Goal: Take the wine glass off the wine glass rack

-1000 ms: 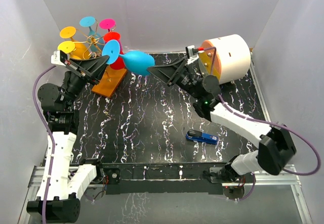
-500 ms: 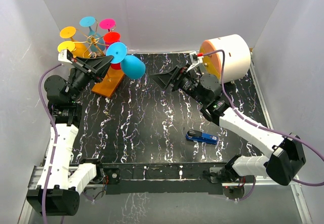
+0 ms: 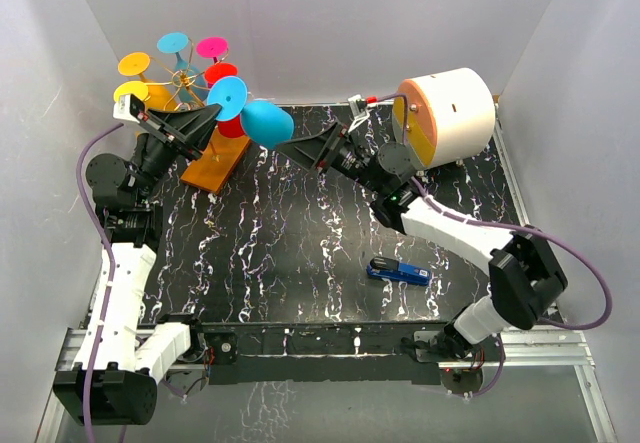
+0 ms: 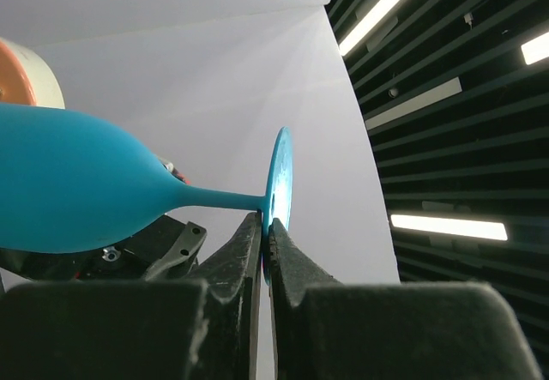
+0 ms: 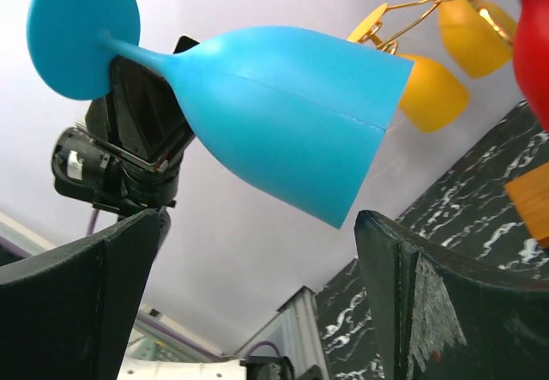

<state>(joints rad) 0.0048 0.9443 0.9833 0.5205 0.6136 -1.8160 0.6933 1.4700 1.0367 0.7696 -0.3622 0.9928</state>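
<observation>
My left gripper (image 3: 215, 115) is shut on the round foot of a blue wine glass (image 3: 262, 123), holding it on its side in the air just right of the wine glass rack (image 3: 190, 81). In the left wrist view the fingers (image 4: 249, 247) pinch the foot's edge and the bowl (image 4: 69, 187) points left. My right gripper (image 3: 288, 151) is open, its tips right at the bowl. In the right wrist view the bowl (image 5: 292, 110) hangs above and between the spread fingers (image 5: 403, 251). The rack holds yellow, blue, pink and red glasses on its orange base (image 3: 215, 163).
A white drum with an orange face (image 3: 450, 113) stands at the back right. A blue stapler (image 3: 398, 271) lies on the black marbled table (image 3: 300, 243) near the front right. White walls close in the back and sides.
My right gripper has moved left, back up to the blue glass's bowl. My left gripper has shifted the glass slightly toward the rack and stays shut on its foot.
</observation>
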